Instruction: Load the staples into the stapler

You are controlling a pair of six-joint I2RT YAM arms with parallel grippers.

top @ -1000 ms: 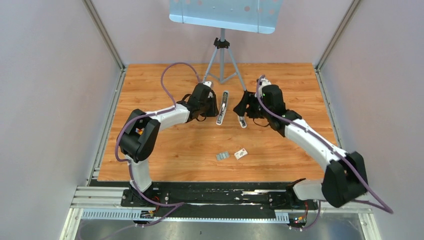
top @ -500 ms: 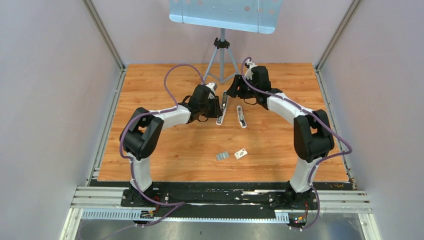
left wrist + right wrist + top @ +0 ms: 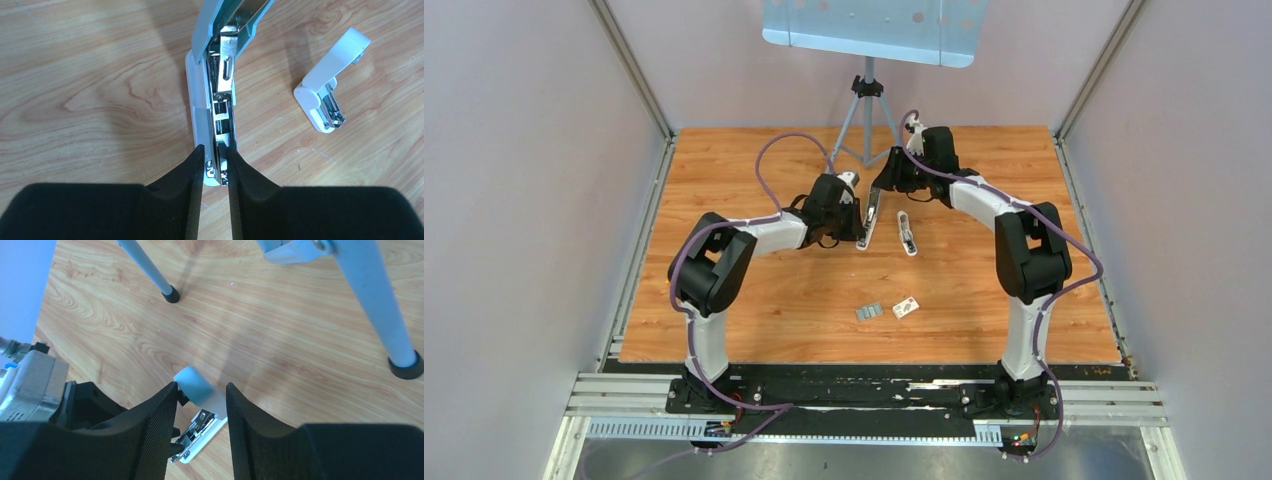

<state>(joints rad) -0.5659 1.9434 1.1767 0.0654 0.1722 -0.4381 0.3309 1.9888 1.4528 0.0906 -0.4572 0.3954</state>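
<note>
Two robot arms reach toward the middle of a wooden table [image 3: 724, 200], where a small grey-blue stapler [image 3: 868, 218] lies opened out. The left gripper [image 3: 216, 165] has its two black fingers pressed in on the near end of the stapler's lower half, pinching the white base and the metal channel between them. This looks meant to pin the stapler down so it cannot slide while the other arm works on it. The right gripper [image 3: 201, 390] is at the far end, its fingers spread just wider than the rounded blue tip of the stapler's upper half, which sits between them. Whether the fingers are touching that tip cannot be told. It seems placed to lift or hold back the top half so the channel is exposed.

The metal channel, seen from the left wrist, shows springs and metal parts. No strip of staples can be made out in it, so it appears unloaded.

A separate white piece [image 3: 327, 85] with a metal insert lies just beside the stapler on its right, apart from it. The staples [image 3: 869, 312], a tiny flat grey block, lie well apart from the stapler, nearer the arm bases, with a small white carton [image 3: 906, 307] just beside them. A tripod [image 3: 868, 120] stands behind the stapler.
</note>
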